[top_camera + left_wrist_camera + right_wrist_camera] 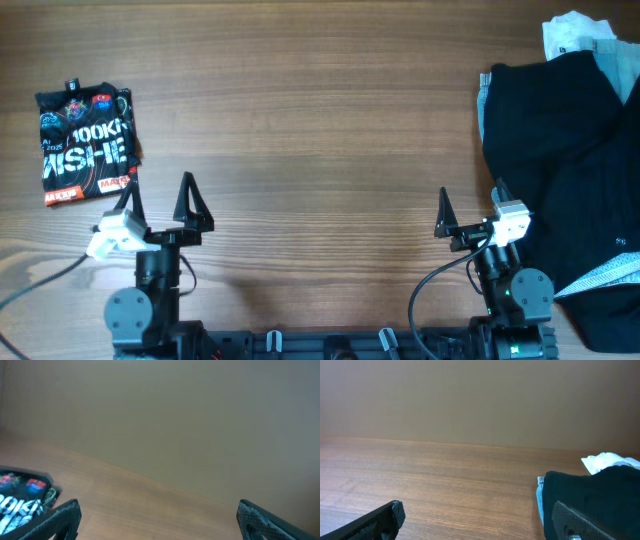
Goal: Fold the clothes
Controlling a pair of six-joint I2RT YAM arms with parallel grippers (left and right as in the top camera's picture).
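Observation:
The black T-shirt [87, 142] with white "100K" lettering and colourful patches lies folded into a small rectangle at the table's far left; a corner of it shows in the left wrist view [22, 496]. My left gripper [160, 197] is open and empty, near the front edge, right of and below the folded shirt. My right gripper [470, 208] is open and empty near the front edge, its right finger close to a heap of dark clothes [570, 180]. In the wrist views both the left gripper [157, 517] and the right gripper [480, 517] have their fingers wide apart.
The heap at the right holds a large black garment, light blue fabric [483, 110] and a white piece [570, 35]; it shows in the right wrist view [595, 495]. A dark cable [40, 275] runs at the front left. The wooden table [320, 130] stretches between the shirt and the heap.

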